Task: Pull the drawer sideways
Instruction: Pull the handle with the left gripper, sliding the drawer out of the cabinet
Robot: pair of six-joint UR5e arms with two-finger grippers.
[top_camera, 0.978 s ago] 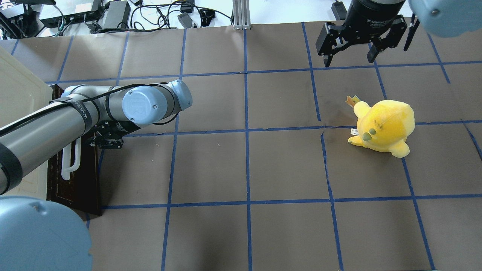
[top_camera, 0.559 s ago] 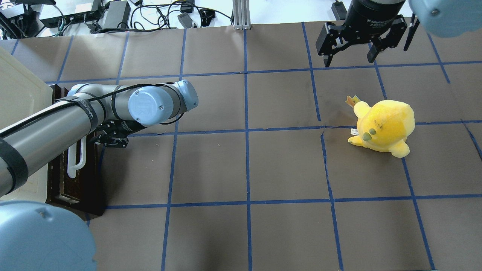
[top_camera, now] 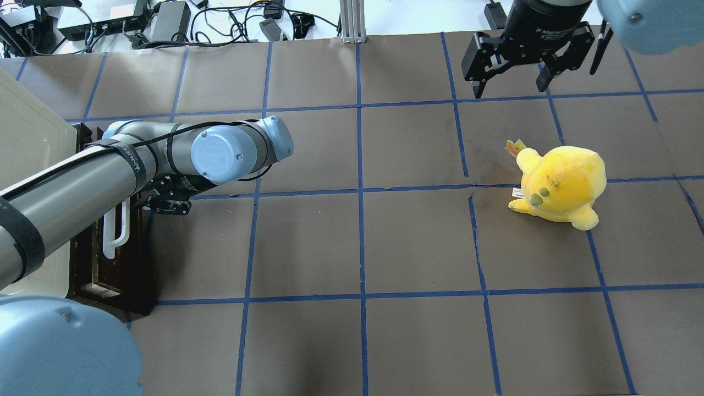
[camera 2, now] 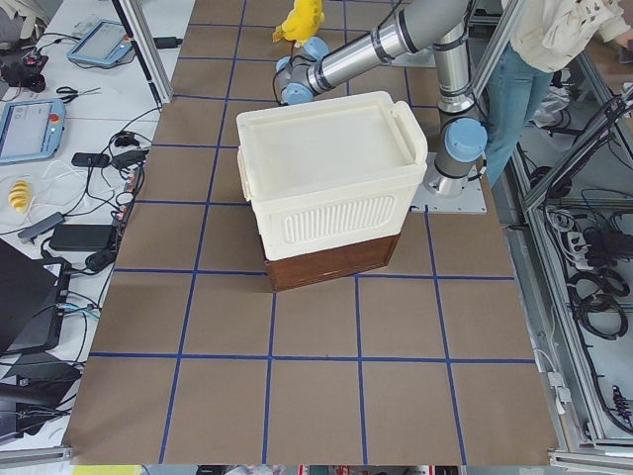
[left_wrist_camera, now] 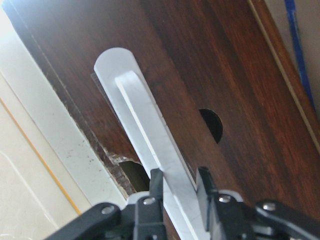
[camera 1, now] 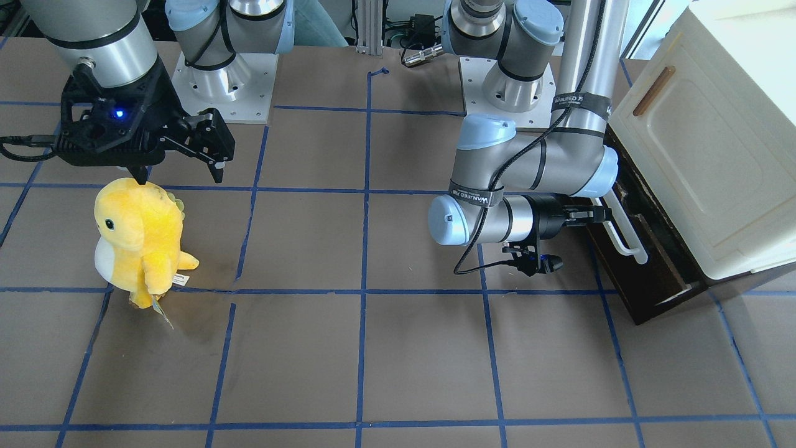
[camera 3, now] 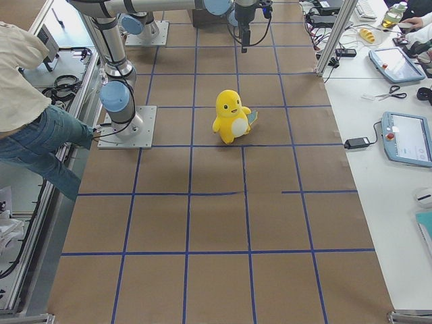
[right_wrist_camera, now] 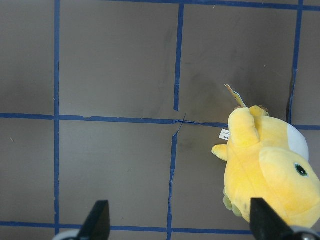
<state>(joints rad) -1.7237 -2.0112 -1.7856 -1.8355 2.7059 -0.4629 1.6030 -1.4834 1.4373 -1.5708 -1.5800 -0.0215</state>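
Note:
The dark-brown wooden drawer [top_camera: 118, 272] sticks out from under the cream-white cabinet [top_camera: 25, 143] at the table's left edge; it also shows in the front view [camera 1: 647, 280]. Its long white bar handle [top_camera: 115, 234] runs along the front. My left gripper [left_wrist_camera: 179, 182] is shut on the handle [left_wrist_camera: 150, 130], one finger on each side of the bar; it shows in the front view [camera 1: 602, 214] too. My right gripper [top_camera: 511, 77] hangs open and empty above the far right of the table, clear of the drawer.
A yellow plush toy [top_camera: 561, 184] stands on the right half of the table, under the right gripper in the front view [camera 1: 140, 233]. The cabinet has a small brown handle [camera 1: 653, 91]. Cables and power bricks [top_camera: 165, 19] lie beyond the far edge.
The left arm has moved right with the handle in its grip, and the drawer has slid out from under the cabinet. The right arm has not moved.

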